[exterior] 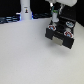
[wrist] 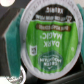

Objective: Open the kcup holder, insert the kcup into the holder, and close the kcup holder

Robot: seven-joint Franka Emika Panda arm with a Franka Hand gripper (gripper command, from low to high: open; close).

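Kcup [wrist: 49, 42] fills wrist view, green lid facing camera, blurred label reading something like "dark magic". Sits right under wrist, so judged to be clamped in claw [exterior: 54, 19] for carrying over to a slot; teal finger pads visible on both sides of it, so claw plainly closed on it. Teal strips along sides of pod are those pads. In exterior view, hangs above holder [exterior: 61, 33] at that view's right, arm white, coming down from top edge. Holder appears open: tray pulled toward camera, round slots with red-topped pods [exterior: 67, 33] showing, some slots dark, probably free. Holder rests on white bench [exterior: 25, 55]. Placement makes sense: tray out exposes slots from above, pod held lid-up toward wrist so base goes in first. Pod itself small but visible in exterior view, white with green top. Judged step: insertion, drawer close not yet done.
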